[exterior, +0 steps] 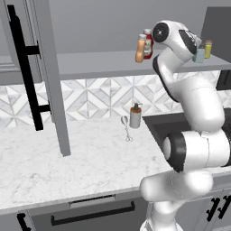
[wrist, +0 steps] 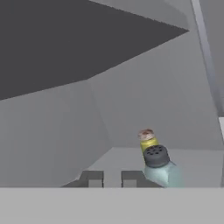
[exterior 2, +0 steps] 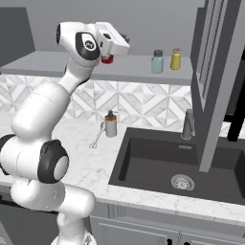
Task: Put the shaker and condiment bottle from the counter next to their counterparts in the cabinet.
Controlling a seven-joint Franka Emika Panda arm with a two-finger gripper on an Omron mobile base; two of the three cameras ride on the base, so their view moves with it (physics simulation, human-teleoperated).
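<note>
Standing upright on the cabinet shelf (exterior 2: pixel 57 64) toward its right end, the teal shaker (exterior 2: pixel 157 61) sits just beside the yellow-green shaker (exterior 2: pixel 176 59), while the orange condiment bottle (exterior: pixel 141 49) leans beside the ketchup bottle (exterior: pixel 148 43) near the end effector (wrist: pixel 112 178), whose jaws look slightly parted, gripping nothing.

My arm's stretched way up from the base, elbow bent and forearm reaching high, with the wrist turned so my hand points roughly level, away from the base. My gripper (wrist: pixel 112 179) sits at the top of that reach; in the hand view my two fingertips (wrist: pixel 94 178) poke up at the bottom with just a narrow gap between them, nothing pinched there.
</note>
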